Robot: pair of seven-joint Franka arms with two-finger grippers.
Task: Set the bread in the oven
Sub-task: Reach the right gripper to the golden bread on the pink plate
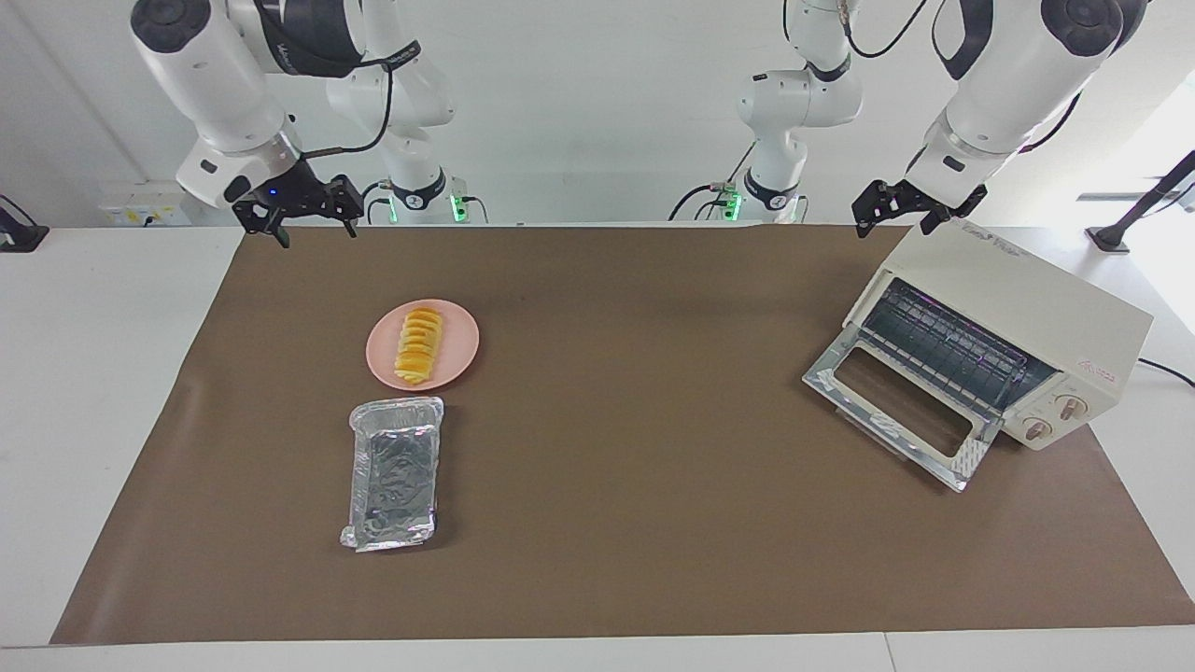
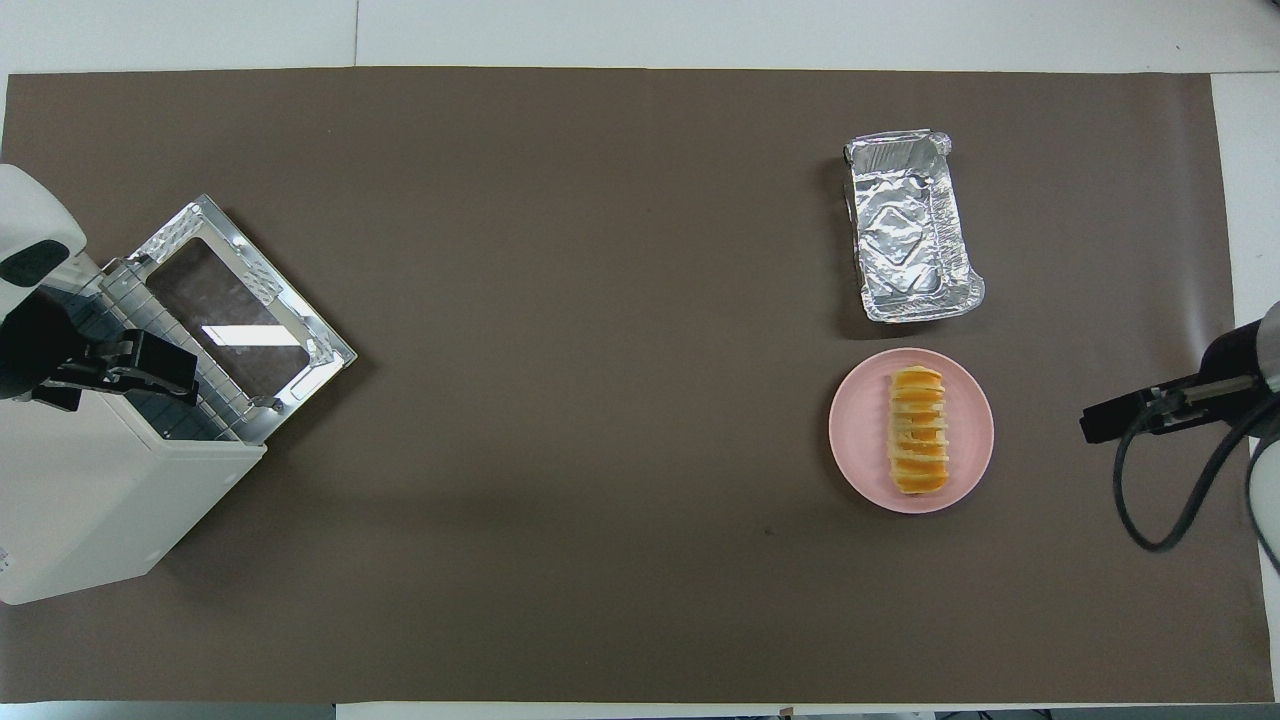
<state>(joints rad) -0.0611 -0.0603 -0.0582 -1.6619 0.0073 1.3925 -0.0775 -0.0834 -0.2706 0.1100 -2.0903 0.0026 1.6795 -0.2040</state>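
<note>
The small yellow-orange ridged loaf of bread [image 1: 419,347] lies on a round pink plate [image 1: 462,347] toward the right arm's end of the brown-covered surface [image 1: 616,448]. Just beside the plate, farther from the robots, sits a crinkled silver foil tray [image 1: 393,473], empty. Well apart from both, toward the left arm's end, stands the cream-white boxy toaster oven [image 1: 1036,308], turned at an angle; its glass door [image 1: 901,403] is dropped open onto the surface and the wire rack [image 1: 948,345] inside shows. Two round knobs [image 1: 1055,418] sit on its front panel.

The right gripper [image 1: 313,222] hangs in the air over the edge of the brown cover, empty, its fingers spread apart. The left gripper [image 1: 901,217] hangs over the oven's top, also empty, with its fingers apart.
</note>
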